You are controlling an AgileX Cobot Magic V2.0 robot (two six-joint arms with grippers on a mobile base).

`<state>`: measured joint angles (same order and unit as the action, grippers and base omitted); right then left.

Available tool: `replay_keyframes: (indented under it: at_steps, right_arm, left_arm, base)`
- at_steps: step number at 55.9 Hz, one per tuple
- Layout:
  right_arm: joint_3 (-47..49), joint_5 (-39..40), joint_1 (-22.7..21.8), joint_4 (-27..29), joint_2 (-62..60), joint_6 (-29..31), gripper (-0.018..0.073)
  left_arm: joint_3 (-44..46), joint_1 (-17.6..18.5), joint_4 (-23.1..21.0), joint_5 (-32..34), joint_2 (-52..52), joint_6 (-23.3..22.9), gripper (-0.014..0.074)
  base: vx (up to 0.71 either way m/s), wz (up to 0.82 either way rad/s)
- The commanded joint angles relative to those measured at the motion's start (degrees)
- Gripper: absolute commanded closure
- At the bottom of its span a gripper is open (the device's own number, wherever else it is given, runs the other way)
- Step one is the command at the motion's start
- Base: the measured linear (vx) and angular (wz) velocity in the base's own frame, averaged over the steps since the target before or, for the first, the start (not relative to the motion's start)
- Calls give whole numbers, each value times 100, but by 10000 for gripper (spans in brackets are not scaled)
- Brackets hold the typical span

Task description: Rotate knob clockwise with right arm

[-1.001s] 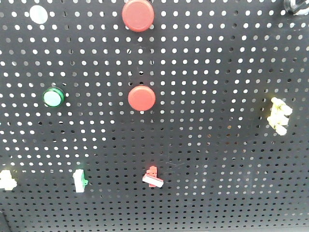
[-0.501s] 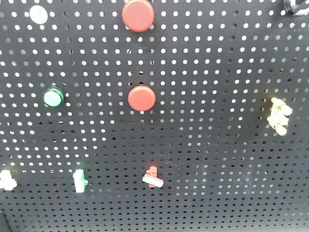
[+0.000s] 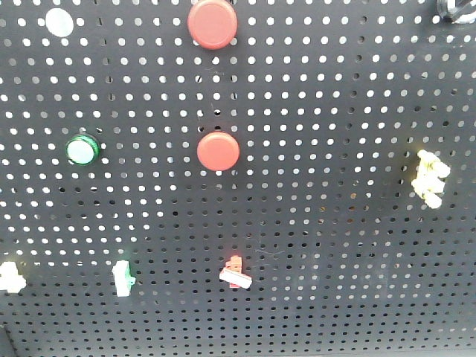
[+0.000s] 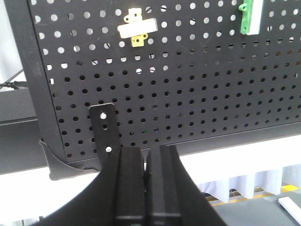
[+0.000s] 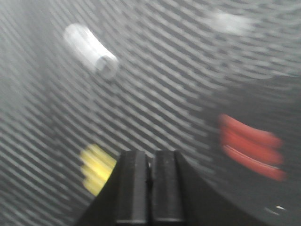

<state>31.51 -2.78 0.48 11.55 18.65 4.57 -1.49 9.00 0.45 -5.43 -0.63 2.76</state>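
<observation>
The right wrist view is smeared by motion. In it my right gripper (image 5: 149, 153) is shut on nothing and faces the black pegboard (image 5: 178, 84). A pale cylinder (image 5: 91, 51) that may be the knob sticks out of the board at upper left. A yellow piece (image 5: 95, 168) lies just left of the fingers and a red piece (image 5: 251, 147) to the right. Neither gripper shows in the front view, and I cannot pick out the knob there. My left gripper (image 4: 146, 149) is shut and empty below the board's lower edge.
The pegboard (image 3: 335, 89) carries two red round buttons (image 3: 218, 151), a green button (image 3: 81, 149), a white cap (image 3: 59, 21), a yellow switch (image 3: 430, 177), a red switch (image 3: 235, 273) and a green switch (image 3: 122, 277). A black bracket (image 4: 105, 129) stands by the left fingers.
</observation>
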Motion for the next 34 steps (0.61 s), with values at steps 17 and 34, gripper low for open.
replay_keyframes:
  at_steps: [17, 34]
  right_arm:
    - [-2794, 445, -515, -1040, -1959, -78, 571]
    - [-3360, -302, -515, -1023, -2000, -457, 571]
  left_arm:
    - [-112, 39, -45, 485, -107, -17, 594]
    - [-112, 39, -45, 492, -96, -17, 594]
  base:
    - [0, 0]
    - [0, 0]
